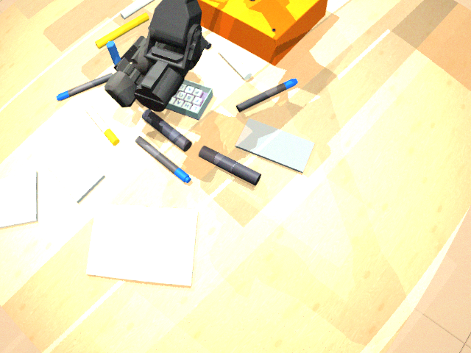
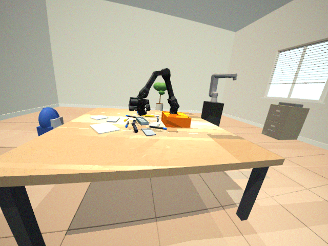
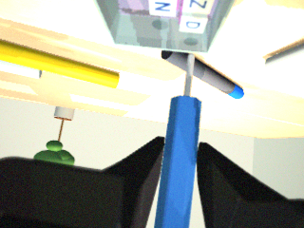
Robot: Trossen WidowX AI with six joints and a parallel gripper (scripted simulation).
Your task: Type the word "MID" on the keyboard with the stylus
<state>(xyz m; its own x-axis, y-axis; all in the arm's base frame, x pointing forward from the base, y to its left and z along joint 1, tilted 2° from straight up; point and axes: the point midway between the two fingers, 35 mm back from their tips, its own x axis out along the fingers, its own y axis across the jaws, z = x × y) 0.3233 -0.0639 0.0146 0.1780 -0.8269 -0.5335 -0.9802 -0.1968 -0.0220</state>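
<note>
My gripper (image 1: 121, 65) (image 3: 180, 146) is shut on the blue stylus (image 1: 113, 53) (image 3: 182, 123), whose thin grey tip points away from the fingers. The grey-green keyboard (image 1: 204, 107) (image 2: 142, 121) (image 3: 138, 41) lies on the desk beneath the arm. In the wrist view the tip overlaps the outer edge of the keyboard's end wall, just beyond the D key (image 3: 193, 25); contact cannot be told. The N key (image 3: 162, 7) and the Z key (image 3: 198, 4) show nearby. The arm hides much of the keyboard in the top view, and the M key cannot be made out.
Two thick black markers (image 1: 166, 129) (image 1: 229, 165) lie near the keyboard. Blue-ended dark pens (image 1: 266, 95) (image 1: 163, 159) (image 3: 209, 78) and a yellow stick (image 1: 122, 30) (image 3: 62, 66) lie around it. A grey pad (image 1: 275, 144), a white pad (image 1: 142, 245) and an orange box (image 1: 235, 34) (image 2: 176, 121) are also there.
</note>
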